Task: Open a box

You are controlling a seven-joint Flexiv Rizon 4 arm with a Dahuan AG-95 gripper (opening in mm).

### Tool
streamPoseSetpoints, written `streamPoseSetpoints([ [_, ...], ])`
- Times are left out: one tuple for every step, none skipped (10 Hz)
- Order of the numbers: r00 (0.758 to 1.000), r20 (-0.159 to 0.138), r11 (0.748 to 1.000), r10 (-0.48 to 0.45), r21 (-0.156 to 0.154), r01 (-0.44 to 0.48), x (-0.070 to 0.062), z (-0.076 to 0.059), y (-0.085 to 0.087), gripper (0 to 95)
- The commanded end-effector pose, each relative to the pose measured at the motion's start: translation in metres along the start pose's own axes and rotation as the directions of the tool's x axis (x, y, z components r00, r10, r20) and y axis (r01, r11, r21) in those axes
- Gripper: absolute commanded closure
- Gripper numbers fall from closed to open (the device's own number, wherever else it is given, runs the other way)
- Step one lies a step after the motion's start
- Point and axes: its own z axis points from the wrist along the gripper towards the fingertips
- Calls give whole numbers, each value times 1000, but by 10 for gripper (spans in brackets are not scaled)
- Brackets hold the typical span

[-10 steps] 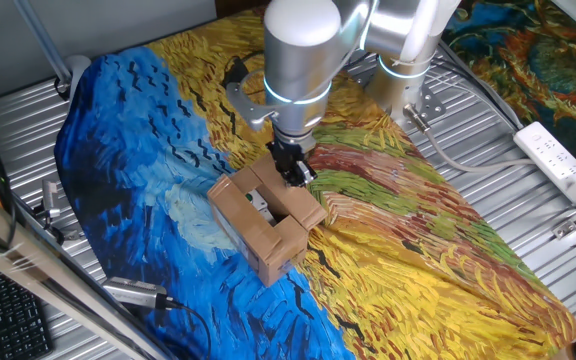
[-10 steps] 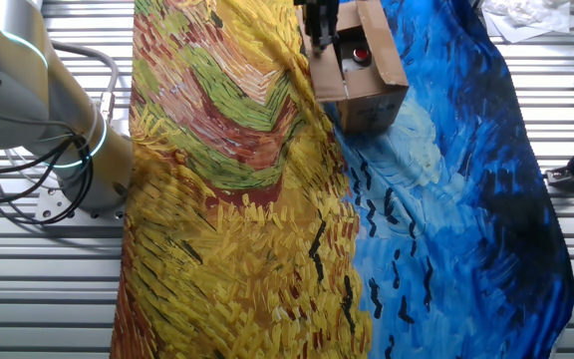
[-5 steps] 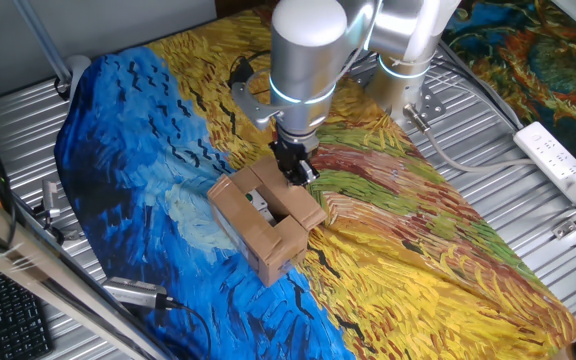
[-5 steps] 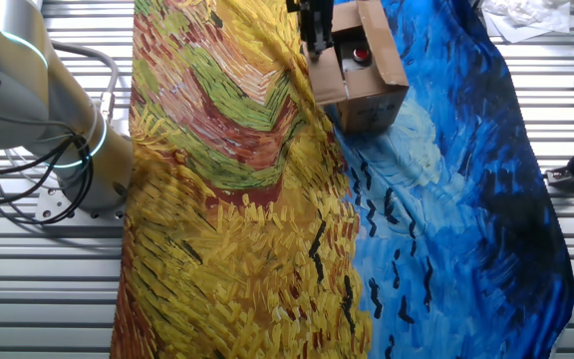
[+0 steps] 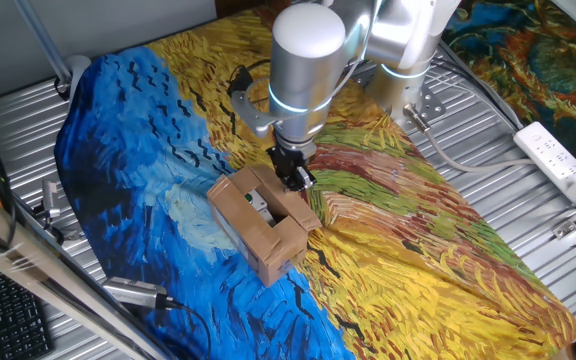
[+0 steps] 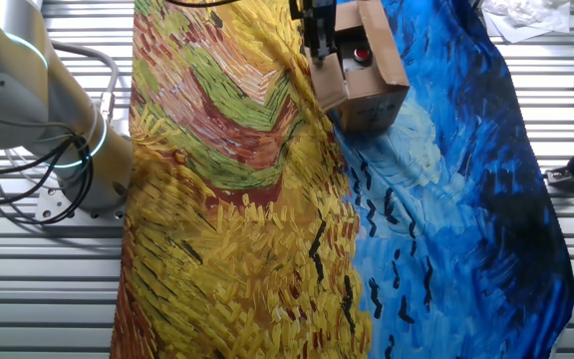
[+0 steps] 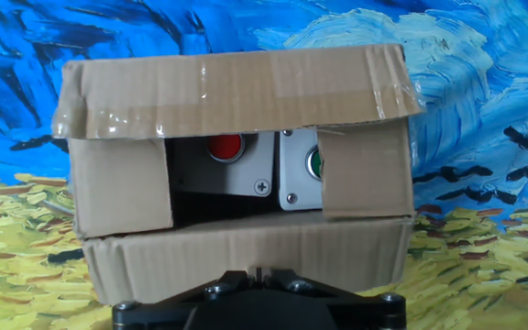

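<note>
The brown cardboard box (image 5: 263,228) stands on the painted cloth, its top partly open. In the hand view the far flap (image 7: 236,87) stands up, two side flaps fold inwards over the opening, and the near flap (image 7: 246,252) reaches down to my fingers. Inside sits a grey unit (image 7: 259,174) with a red button (image 7: 225,145) and a green button (image 7: 317,163). My gripper (image 5: 295,175) hangs over the box's arm-side edge and is shut, pressing on the near flap (image 6: 327,85) from above. In the hand view the gripper (image 7: 257,272) shows only a thin slit between its fingers.
The painted cloth (image 5: 418,240) covers a ribbed metal table. A white power strip (image 5: 560,160) lies at the right. A keyboard (image 5: 8,310) and a metal tool (image 5: 138,292) lie at the front left. The arm's base (image 6: 38,110) stands at the left in the other fixed view.
The gripper has hardly moved at the near flap. That flap now stands steeper than a second ago. The box has stayed in place.
</note>
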Motion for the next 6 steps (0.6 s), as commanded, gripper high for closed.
streamPoseSetpoints([
  [1000, 5, 1000, -1, 1, 1, -3, 1, 0, 950],
  [1000, 7, 1000, -2, 1, 1, -9, 2, 0, 950],
  [1000, 6, 1000, 0, 1, 0, -13, 1, 1, 950],
  [1000, 6, 1000, 0, 1, 0, -17, 1, 2, 950],
  [1000, 6, 1000, 0, 1, 0, -19, 1, 2, 950],
  [1000, 9, 1000, 0, 1, 0, -20, 3, 2, 950],
])
